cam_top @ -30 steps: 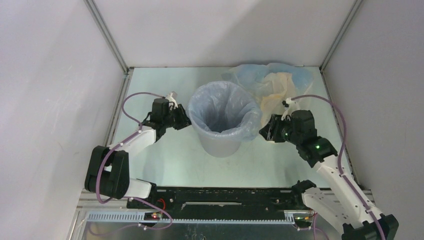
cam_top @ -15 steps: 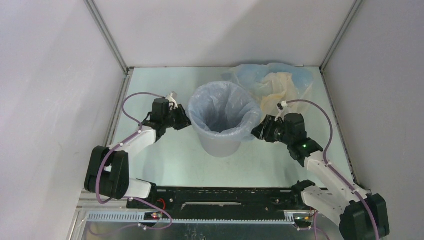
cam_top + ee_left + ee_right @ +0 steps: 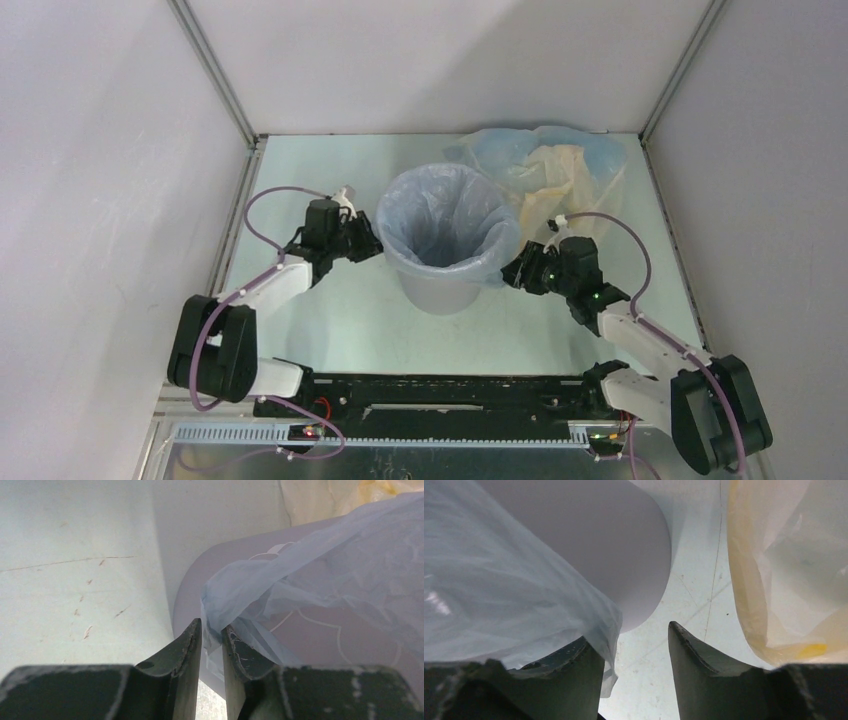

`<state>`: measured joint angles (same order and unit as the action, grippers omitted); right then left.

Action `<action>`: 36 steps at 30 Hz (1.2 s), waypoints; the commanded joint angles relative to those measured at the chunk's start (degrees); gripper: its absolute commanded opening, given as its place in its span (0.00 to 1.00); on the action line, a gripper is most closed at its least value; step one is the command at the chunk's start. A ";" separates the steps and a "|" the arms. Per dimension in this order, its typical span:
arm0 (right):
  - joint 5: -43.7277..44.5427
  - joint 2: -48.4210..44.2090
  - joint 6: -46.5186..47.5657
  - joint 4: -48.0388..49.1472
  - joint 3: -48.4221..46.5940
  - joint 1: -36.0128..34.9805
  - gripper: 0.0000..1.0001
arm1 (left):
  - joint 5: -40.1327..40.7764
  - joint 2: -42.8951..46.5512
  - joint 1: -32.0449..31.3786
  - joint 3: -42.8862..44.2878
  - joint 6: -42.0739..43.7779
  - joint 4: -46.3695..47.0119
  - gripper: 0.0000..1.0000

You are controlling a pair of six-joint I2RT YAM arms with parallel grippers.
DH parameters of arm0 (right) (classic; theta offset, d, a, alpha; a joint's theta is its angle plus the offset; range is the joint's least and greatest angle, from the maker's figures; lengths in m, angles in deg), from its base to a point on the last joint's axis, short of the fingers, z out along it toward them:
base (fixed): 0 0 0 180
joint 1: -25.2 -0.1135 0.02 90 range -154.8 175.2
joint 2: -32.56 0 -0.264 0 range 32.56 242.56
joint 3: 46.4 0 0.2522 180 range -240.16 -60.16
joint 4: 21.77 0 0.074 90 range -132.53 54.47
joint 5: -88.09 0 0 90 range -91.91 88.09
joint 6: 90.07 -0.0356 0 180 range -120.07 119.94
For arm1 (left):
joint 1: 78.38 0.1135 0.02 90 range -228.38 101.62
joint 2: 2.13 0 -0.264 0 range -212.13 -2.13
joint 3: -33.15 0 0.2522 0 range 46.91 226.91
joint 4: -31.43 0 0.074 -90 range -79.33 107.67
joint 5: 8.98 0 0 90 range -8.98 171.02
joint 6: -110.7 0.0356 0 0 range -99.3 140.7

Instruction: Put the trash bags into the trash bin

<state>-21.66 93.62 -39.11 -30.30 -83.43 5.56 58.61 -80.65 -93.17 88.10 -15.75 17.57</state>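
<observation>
Bin: one round, smooth, light grey plastic bin (image 3: pixel 438 292), tapering toward its base, standing mid-table.
Liner: one thin, crinkly, translucent pale blue liner (image 3: pixel 447 225) sits inside the bin, its mouth folded out over the rim all round.
Loose bags: two show in a crumpled heap at the far right, just beyond the bin. The blue bag (image 3: pixel 592 152) and the cream bag (image 3: pixel 553 172) lie touching, both of the same filmy plastic.
Table: pale green, flat, lightly scuffed table (image 3: pixel 330 310).
Left arm: bent at the elbow, reaching in from the near left. The left gripper (image 3: pixel 212 630) is at the bin's left side, its dark fingers nearly pressed together and pinching a fold of the liner's edge.
Right arm: folded low, coming in from the near right. The right gripper (image 3: pixel 636 635) is at the bin's right side with its jaws spread. The liner's hem drapes over one finger, and bare table shows in the gap.
</observation>
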 commanded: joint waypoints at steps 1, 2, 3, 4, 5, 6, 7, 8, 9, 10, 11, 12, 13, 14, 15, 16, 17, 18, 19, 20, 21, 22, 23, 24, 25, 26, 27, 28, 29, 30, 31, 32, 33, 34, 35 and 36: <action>-0.20 -4.40 0.85 2.95 -0.29 0.49 0.53 | 5.91 7.57 -0.17 -3.68 -1.02 2.29 0.29; 0.10 -5.84 1.35 2.20 -0.29 0.55 0.54 | 7.79 9.67 -0.16 -4.88 -1.66 2.71 0.31; 0.59 -7.22 1.91 1.30 -0.32 0.64 0.56 | 9.04 11.63 -0.20 -5.85 -2.22 2.92 0.33; 1.23 -8.86 2.53 0.14 -0.29 0.73 0.57 | 10.17 13.31 -0.16 -6.60 -2.57 2.99 0.35; 1.89 -10.62 3.06 -0.93 -0.29 0.74 0.59 | 11.04 14.95 -0.18 -7.24 -2.77 2.88 0.36; 2.58 -12.31 3.68 -2.06 -0.29 0.81 0.59 | 11.76 16.42 -0.16 -7.72 -2.96 2.64 0.37; 3.18 -14.24 4.39 -3.16 -0.29 0.83 0.60 | 12.54 17.85 -0.16 -8.19 -2.87 2.08 0.37; 3.76 -15.94 5.04 -4.16 -0.29 0.83 0.63 | 13.23 19.39 -0.16 -8.76 -2.78 1.62 0.38; 4.33 -17.83 5.72 -4.84 -0.29 0.83 0.66 | 14.14 21.03 -0.08 -9.40 -2.81 1.21 0.39; 4.87 -19.62 6.29 -6.60 -0.31 0.83 0.69 | 14.76 22.82 -0.08 -10.13 -2.90 1.01 0.41; 5.61 -21.13 6.78 -8.05 -0.21 0.83 0.73 | 15.23 24.59 -0.08 -10.91 -3.00 0.72 0.43; 5.60 -22.67 7.18 -8.52 -0.05 0.83 0.74 | 15.62 26.37 -0.07 -11.66 -3.14 0.51 0.45; 5.29 -24.06 7.52 -8.63 0.30 0.75 0.76 | 15.73 28.30 -0.11 -12.52 -3.37 0.48 0.48; 4.69 -25.36 7.82 -8.46 1.27 0.66 0.77 | 15.55 29.99 -0.15 -13.45 -3.63 0.75 0.50; 3.66 -27.15 8.03 -7.44 2.58 0.54 0.79 | 15.00 32.24 -0.15 -14.58 -3.97 1.25 0.54; 1.86 -28.56 8.34 -6.07 4.18 0.41 0.81 | 14.34 33.73 -0.22 -15.81 -4.20 1.82 0.57; 0.00 -29.76 8.38 -3.36 6.12 0.13 0.87 | 13.60 34.99 -0.35 -17.43 -4.36 2.49 0.61; -1.16 -30.85 8.56 -1.35 8.09 -0.32 0.91 | 13.06 36.22 -0.38 -18.35 -4.42 3.21 0.64; -2.18 -31.66 8.99 0.63 9.71 -0.97 0.96 | 12.62 37.26 -0.47 -19.54 -4.42 3.94 0.67; -2.59 -32.21 9.98 2.13 11.04 -1.80 0.99 | 11.79 38.25 -0.61 -21.43 -4.24 5.32 0.71; -2.73 -32.69 11.06 3.39 12.27 -2.92 1.00 | 10.96 39.10 -0.78 -22.81 -3.78 6.81 0.76; -2.30 -33.01 12.15 4.81 13.36 -4.40 1.00 | 10.30 39.84 -1.10 -24.09 -3.54 8.37 0.81; -1.31 -33.17 13.48 5.96 14.14 -6.26 1.00 | 9.73 40.47 -1.55 -25.26 -3.24 10.00 0.91; 0.47 -33.24 14.98 6.83 14.79 -8.47 1.00 | 8.99 40.75 -2.09 -26.22 -2.79 11.64 0.98; 3.04 -33.29 16.40 7.26 15.02 -11.00 1.00 | 8.49 40.87 -2.81 -26.95 -2.37 13.13 1.00; 5.78 -33.04 17.92 7.43 15.00 -13.40 1.00 | 8.35 40.97 -3.71 -27.48 -1.79 14.37 1.00; 8.51 -32.69 19.27 7.80 14.89 -16.02 1.00 | 8.38 41.02 -4.85 -27.84 -0.98 15.58 1.00; 10.82 -31.99 20.49 8.39 14.73 -18.23 1.00 | 8.85 41.01 -6.16 -28.17 -0.06 17.14 1.00; 13.36 -31.07 21.37 9.22 14.52 -20.47 1.00 | 9.52 41.04 -7.72 -28.30 1.20 18.20 1.00; 15.54 -29.58 22.25 10.55 14.34 -22.52 1.00 | 10.65 40.95 -9.55 -28.32 2.45 19.04 1.00; 17.23 -27.81 22.99 12.43 13.90 -24.13 1.00 | 11.99 40.87 -11.38 -28.33 3.97 19.81 1.00; 18.93 -25.02 23.53 13.78 13.42 -25.80 1.00 | 13.42 40.65 -13.32 -28.23 5.34 20.51 1.00; 21.12 -22.53 24.07 15.11 12.77 -27.06 1.00 | 14.98 40.23 -15.62 -28.19 6.62 21.24 1.00; 23.19 -20.26 24.60 16.48 12.14 -28.65 1.00 | 16.60 39.54 -16.74 -28.22 7.50 21.78 1.00; 24.66 -17.95 25.20 18.36 11.52 -29.60 1.00 | 17.81 38.99 -17.40 -28.08 8.01 22.21 1.00; 25.94 -15.80 25.75 20.64 11.16 -30.23 1.00 | 18.82 38.41 -17.57 -27.99 8.22 22.53 1.00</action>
<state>-5.82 71.28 -17.93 -20.05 -68.94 -21.60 71.61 -40.89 -107.99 59.20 -13.06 33.70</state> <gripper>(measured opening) 0.994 0.996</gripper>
